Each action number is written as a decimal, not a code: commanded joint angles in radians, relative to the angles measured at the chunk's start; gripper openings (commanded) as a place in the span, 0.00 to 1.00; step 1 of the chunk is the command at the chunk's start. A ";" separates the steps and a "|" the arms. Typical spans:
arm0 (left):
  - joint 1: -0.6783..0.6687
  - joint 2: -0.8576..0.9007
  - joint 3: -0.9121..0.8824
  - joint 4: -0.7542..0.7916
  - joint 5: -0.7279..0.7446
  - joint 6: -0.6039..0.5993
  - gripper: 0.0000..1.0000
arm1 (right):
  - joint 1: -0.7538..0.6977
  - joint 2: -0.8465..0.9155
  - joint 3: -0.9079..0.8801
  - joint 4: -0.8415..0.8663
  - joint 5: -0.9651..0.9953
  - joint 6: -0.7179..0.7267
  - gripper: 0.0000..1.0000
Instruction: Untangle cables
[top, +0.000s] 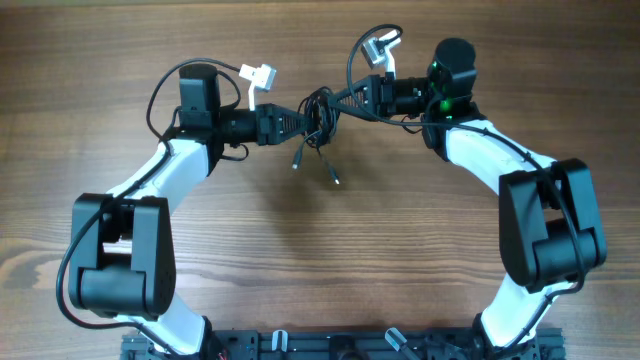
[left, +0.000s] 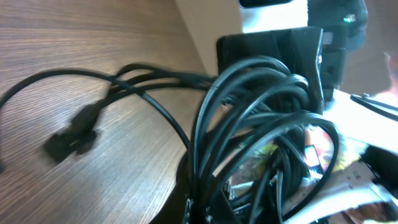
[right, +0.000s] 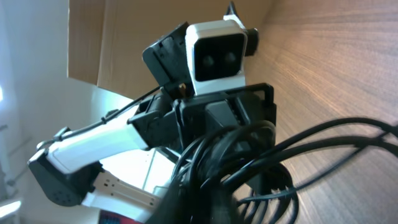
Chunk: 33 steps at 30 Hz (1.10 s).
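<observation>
The cables (top: 320, 115) are a tangled bundle of thin black cords hanging between both grippers above the wooden table (top: 300, 260). Two loose strands with plug ends (top: 335, 180) hang down above the wood. My left gripper (top: 305, 122) reaches in from the left, shut on the bundle. My right gripper (top: 342, 103) comes from the right, shut on the same bundle. In the left wrist view the looped cables (left: 261, 124) fill the foreground and a plug (left: 68, 140) hangs above the wood. In the right wrist view the cables (right: 249, 168) hide my jaws.
Thicker arm wiring with white connectors (top: 262, 78) (top: 378, 48) loops above each wrist. A black mounting rail (top: 330, 345) runs along the front edge. The left arm's camera housing (right: 217, 56) looms close in the right wrist view.
</observation>
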 joint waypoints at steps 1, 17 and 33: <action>0.003 -0.021 0.008 -0.037 -0.063 0.015 0.56 | 0.018 0.006 0.005 -0.002 0.030 -0.008 0.04; 0.008 -0.021 0.007 -0.251 -0.230 0.069 0.65 | 0.071 0.006 0.005 -0.562 0.452 -0.414 0.04; -0.069 -0.020 0.007 -0.276 -0.370 0.122 0.47 | 0.091 0.006 0.005 -0.498 0.303 -0.226 0.04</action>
